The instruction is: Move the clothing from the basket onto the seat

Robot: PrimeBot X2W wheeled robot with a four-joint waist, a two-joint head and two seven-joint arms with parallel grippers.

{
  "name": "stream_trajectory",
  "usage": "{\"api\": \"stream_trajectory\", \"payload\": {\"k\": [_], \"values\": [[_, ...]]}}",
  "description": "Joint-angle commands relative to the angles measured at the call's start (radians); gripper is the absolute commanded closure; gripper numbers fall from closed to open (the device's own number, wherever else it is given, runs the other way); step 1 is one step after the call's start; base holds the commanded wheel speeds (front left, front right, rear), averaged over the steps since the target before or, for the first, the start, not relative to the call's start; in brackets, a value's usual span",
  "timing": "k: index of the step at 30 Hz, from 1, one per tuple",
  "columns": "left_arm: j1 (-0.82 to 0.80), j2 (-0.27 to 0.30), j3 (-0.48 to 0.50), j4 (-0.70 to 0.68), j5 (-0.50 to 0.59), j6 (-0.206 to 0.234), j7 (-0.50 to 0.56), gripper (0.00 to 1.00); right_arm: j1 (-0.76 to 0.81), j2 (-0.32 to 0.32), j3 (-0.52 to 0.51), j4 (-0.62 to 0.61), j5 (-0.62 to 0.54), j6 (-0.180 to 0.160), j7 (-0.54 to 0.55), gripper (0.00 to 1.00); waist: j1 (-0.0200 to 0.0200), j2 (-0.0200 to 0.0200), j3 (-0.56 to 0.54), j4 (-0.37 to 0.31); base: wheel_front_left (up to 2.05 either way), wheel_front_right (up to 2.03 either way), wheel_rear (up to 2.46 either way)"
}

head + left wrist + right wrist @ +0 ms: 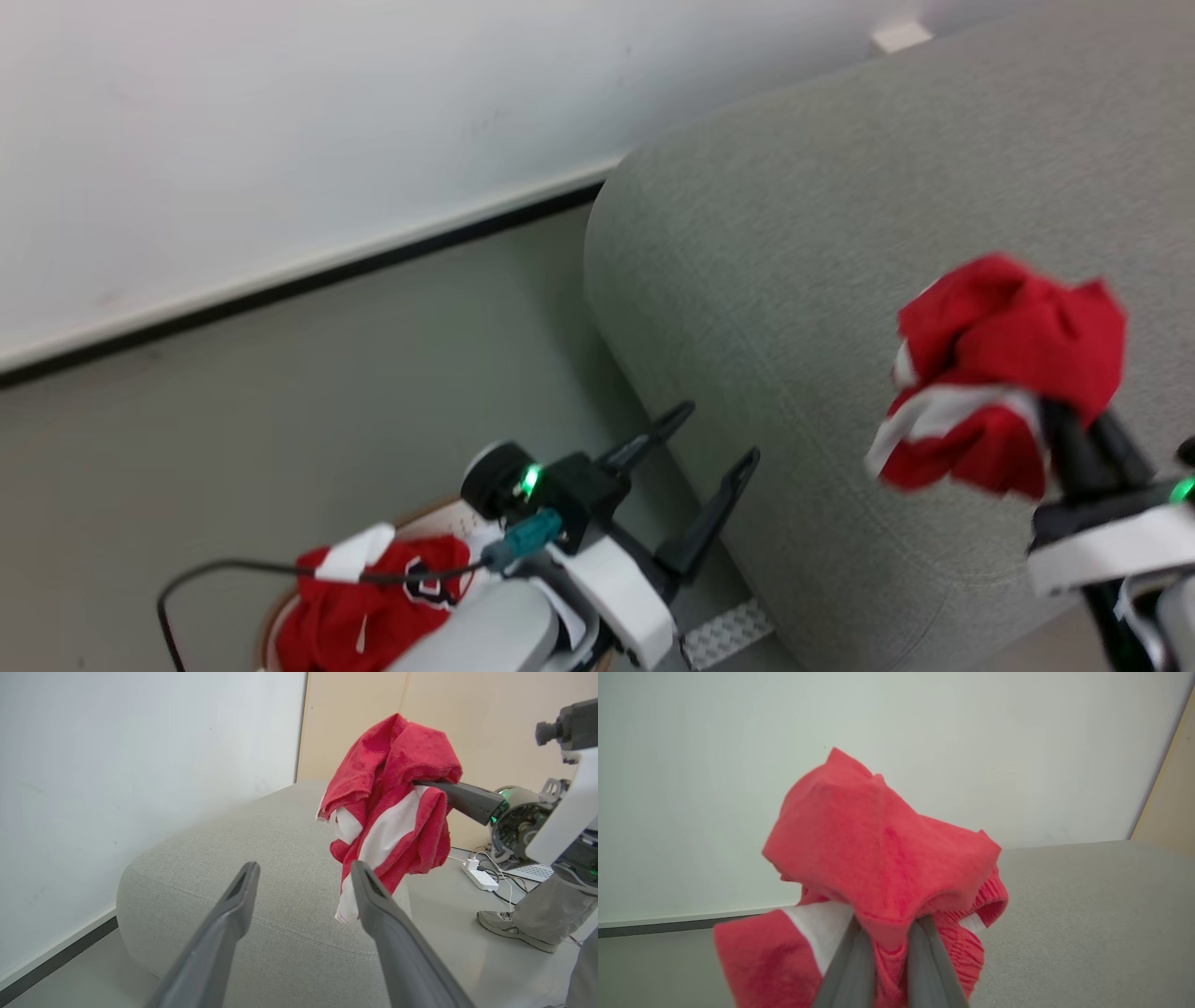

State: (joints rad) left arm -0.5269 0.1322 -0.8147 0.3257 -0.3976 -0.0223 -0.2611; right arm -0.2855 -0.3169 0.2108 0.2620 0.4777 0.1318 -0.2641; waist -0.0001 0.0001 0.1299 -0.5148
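Observation:
A bunched red garment with white stripes [999,373] hangs in the air over the grey seat [794,280], with my right gripper [1074,420] shut on it. In the right wrist view the red cloth [878,858] is pinched between the two fingers [850,961]. The left wrist view shows the same garment [392,812] above the seat [261,858]. My left gripper [714,439] stands open and empty beside the seat's near corner, above the floor. More red clothing [364,607] with a dark number lies in the basket [271,625] at the lower left.
A white wall [280,140] with a dark baseboard runs behind the grey floor [280,420]. A person's shoe [504,924] and trouser leg stand at the right in the left wrist view, near a white power strip [479,875] with cables.

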Motion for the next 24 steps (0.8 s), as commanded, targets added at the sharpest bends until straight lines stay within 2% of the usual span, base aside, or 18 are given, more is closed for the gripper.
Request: {"api": "stream_trajectory", "payload": {"k": [1,4,10,12,19,24], "values": [[-0.025,0.011,0.0,-0.005,0.01,-0.003,0.008,0.0,-0.04,-0.009,-0.015,0.0,0.009,-0.002,0.0,1.0,0.0001,-0.0001,0.066,0.035,0.0,0.0,0.0],[-0.081,0.027,-0.012,-0.023,0.04,-0.016,0.033,0.0,-0.12,-0.021,-0.048,0.022,0.045,-0.002,0.0,1.0,0.0001,-0.0001,0.155,0.071,0.0,0.0,0.0],[-0.205,0.036,-0.027,-0.065,0.082,-0.037,0.088,0.0,-0.333,-0.097,-0.103,0.128,0.14,-0.002,0.0,1.0,0.0001,-0.0001,0.348,0.159,0.0,0.0,0.0],[-0.24,0.032,-0.03,-0.077,0.094,-0.041,0.097,0.0,-0.4,-0.149,-0.106,0.188,0.175,-0.002,0.0,1.0,0.0001,-0.0001,0.407,0.191,0.0,0.0,0.0],[-0.314,0.017,-0.038,-0.109,0.125,-0.035,0.092,0.0,-0.592,-0.269,-0.105,0.396,0.259,-0.002,0.001,1.0,0.0001,-0.0001,0.558,0.293,0.0,0.0,0.0],[-0.335,0.01,-0.04,-0.105,0.126,-0.03,0.079,0.0,-0.691,-0.326,-0.073,0.558,0.292,-0.002,0.04,1.0,0.0001,-0.0001,0.617,0.348,0.0,0.0,0.0]]}}
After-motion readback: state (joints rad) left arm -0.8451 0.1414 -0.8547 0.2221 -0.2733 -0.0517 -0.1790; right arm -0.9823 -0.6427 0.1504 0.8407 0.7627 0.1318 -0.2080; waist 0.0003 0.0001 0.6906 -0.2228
